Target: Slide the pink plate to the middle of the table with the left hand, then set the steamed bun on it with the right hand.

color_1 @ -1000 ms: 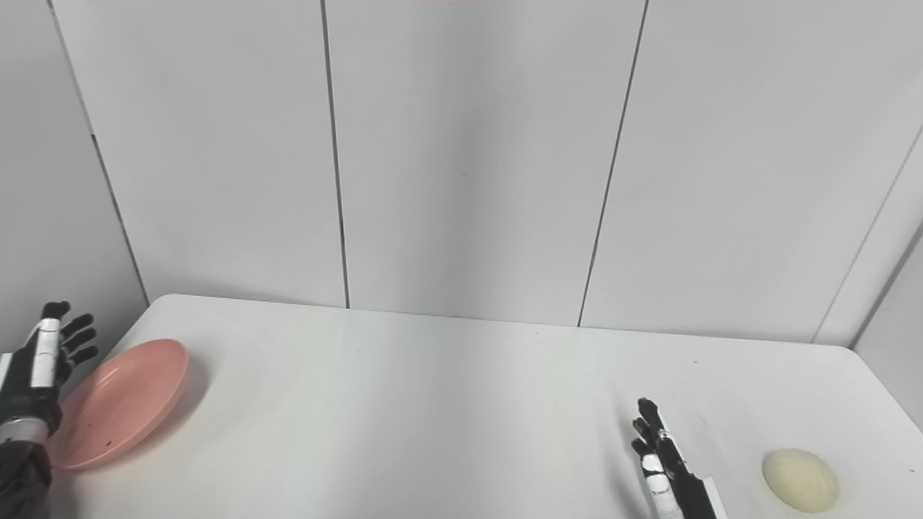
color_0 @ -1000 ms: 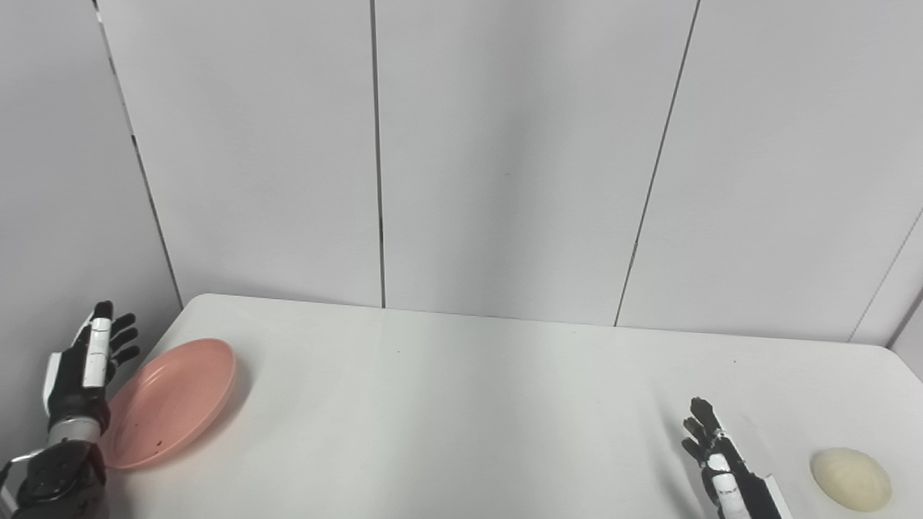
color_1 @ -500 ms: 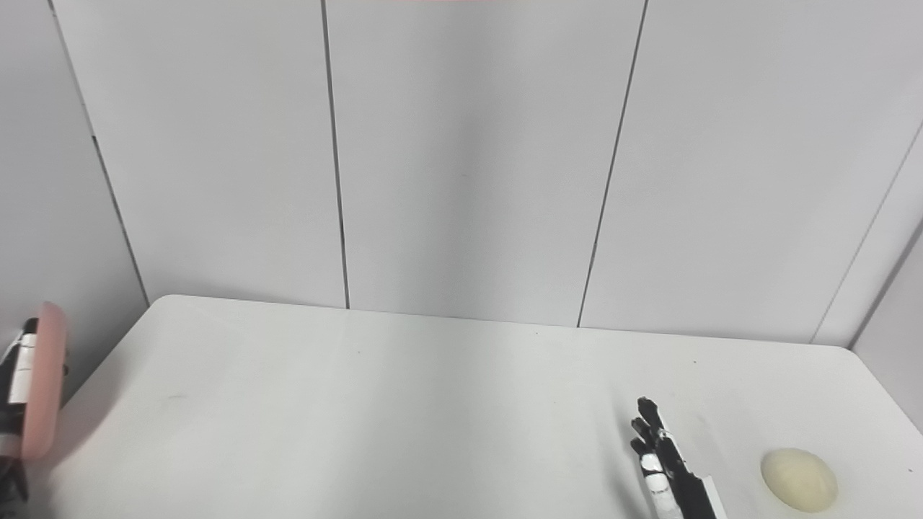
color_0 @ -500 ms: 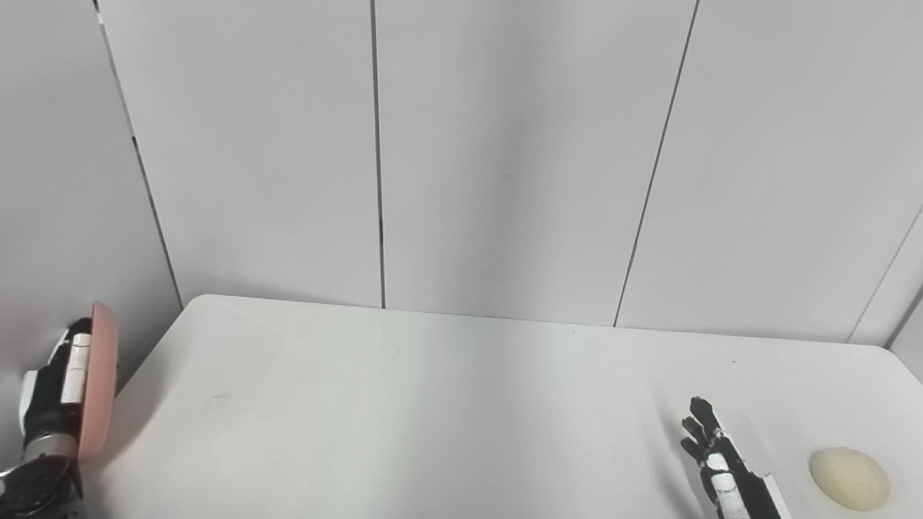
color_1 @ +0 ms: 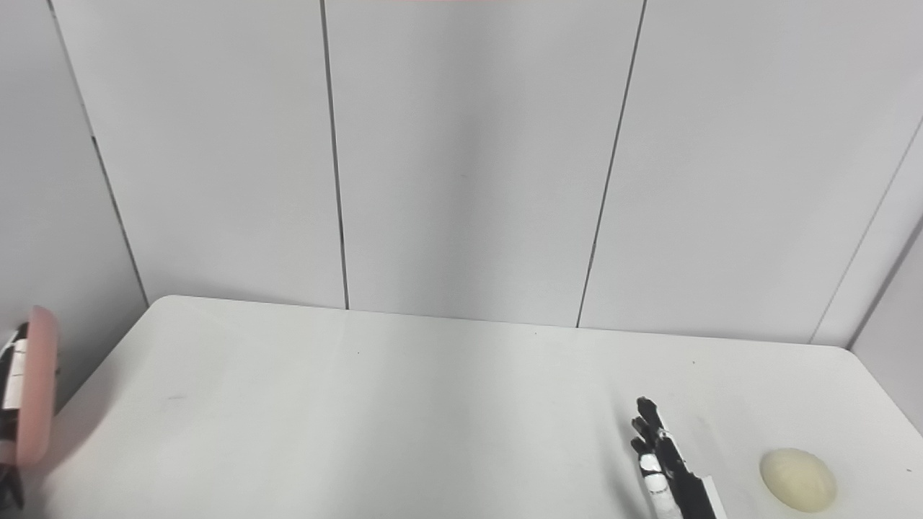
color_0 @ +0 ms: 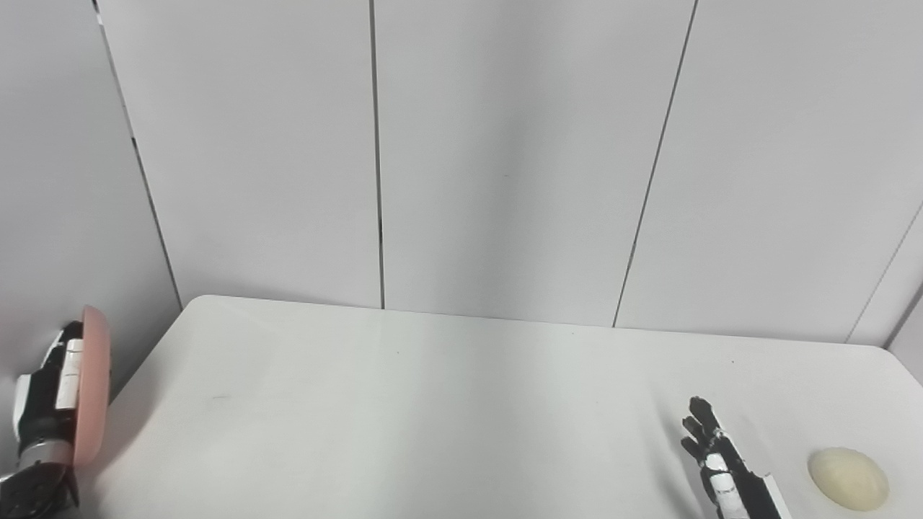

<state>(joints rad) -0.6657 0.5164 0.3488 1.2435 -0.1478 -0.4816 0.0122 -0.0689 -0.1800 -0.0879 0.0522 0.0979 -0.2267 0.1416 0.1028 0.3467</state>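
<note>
— Where's the pink plate (color_0: 92, 386)?
— Off the surface (color_0: 433, 404), on edge, upright against the left hand (color_0: 45, 393) past the left rim; whether the fingers clamp it, I cannot tell.
— And the bun?
— The steamed bun (color_0: 847, 478) lies just right of the right hand (color_0: 721, 461), whose fingers are apart. The plate carries nothing.
</note>
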